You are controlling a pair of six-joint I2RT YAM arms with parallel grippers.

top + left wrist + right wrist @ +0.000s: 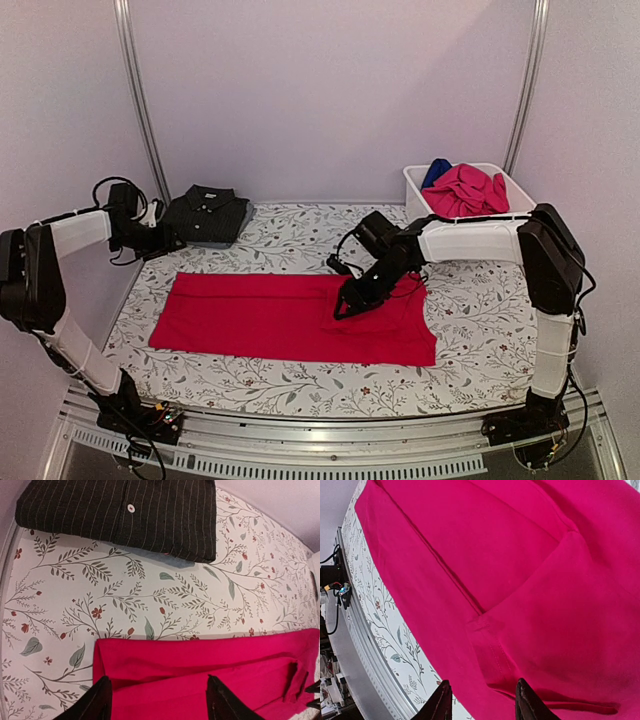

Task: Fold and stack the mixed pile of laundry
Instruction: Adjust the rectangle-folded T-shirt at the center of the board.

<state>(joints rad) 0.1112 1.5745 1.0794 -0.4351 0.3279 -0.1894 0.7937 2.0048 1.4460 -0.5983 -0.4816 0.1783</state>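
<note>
Right arm: your right gripper sits low over the red tee. Its fingers are spread. Red cloth fills the gap between them and lies loose, with nothing pinched. A stitched hem edge of a folded flap lies just ahead of the fingertips. A long crease runs away from it towards the tee's far end. To the left of the fingers you see a strip of the floral cloth and the table's near edge.

Left arm: your left gripper is raised, fingers spread, holding nothing. In the wrist view the tee's left end shows in the gap between the fingertips and just ahead of them. Its corner lies a little outside the left finger. Past the fingertips comes a bare band of floral cloth, then the dark polo. The polo is folded flat, with one white button showing. From above, this gripper hangs just beside the polo's near left corner.

Laundry: the tee lies as a long flat band across the middle of the table, with your right fingers on its right half. The pink garment and the blue one are bunched in the white tub. The tub is well behind the right fingers, at the back right corner.
</note>
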